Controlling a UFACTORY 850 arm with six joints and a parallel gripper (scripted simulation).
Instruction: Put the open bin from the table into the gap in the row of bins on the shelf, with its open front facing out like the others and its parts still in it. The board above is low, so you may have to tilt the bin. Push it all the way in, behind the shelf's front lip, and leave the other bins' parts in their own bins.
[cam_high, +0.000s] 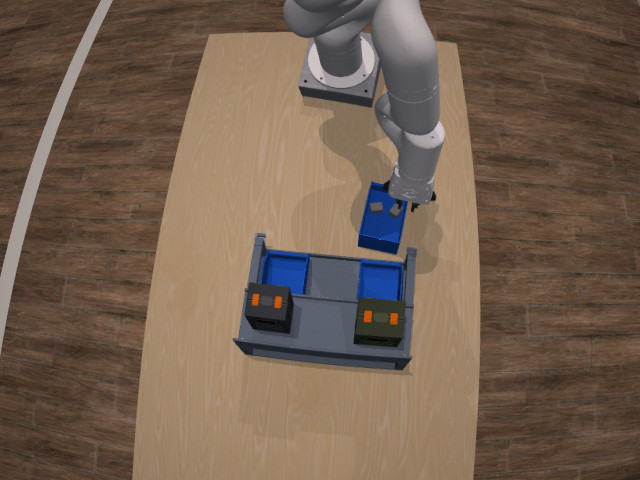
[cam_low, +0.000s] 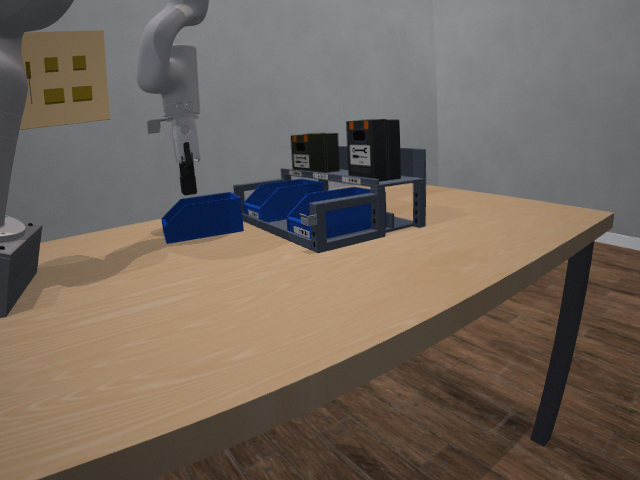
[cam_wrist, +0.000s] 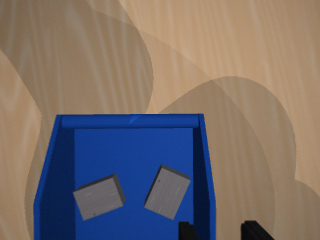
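The open blue bin (cam_high: 379, 229) (cam_low: 204, 218) (cam_wrist: 135, 150) stands on the table just behind the shelf's right end. Two grey block parts (cam_high: 376, 207) (cam_high: 395, 210) (cam_wrist: 99, 196) (cam_wrist: 167, 191) lie in it. My gripper (cam_high: 422, 202) (cam_low: 187, 188) (cam_wrist: 221, 231) points down at the bin's right side wall. Its fingers are partly open, one inside the wall and one outside, with the tips at the rim. It holds nothing. The grey shelf (cam_high: 330, 320) (cam_low: 351, 236) holds two blue bins (cam_high: 284, 271) (cam_high: 379, 279) (cam_low: 276, 198) (cam_low: 336, 211) with an empty gap (cam_high: 333, 281) between them.
A black box (cam_high: 268, 307) (cam_low: 373, 148) and a dark green box (cam_high: 379, 321) (cam_low: 314, 151) stand on the shelf's top board. The robot base (cam_high: 338, 67) (cam_low: 15, 258) is at the table's far end. The table's right edge is close to the bin.
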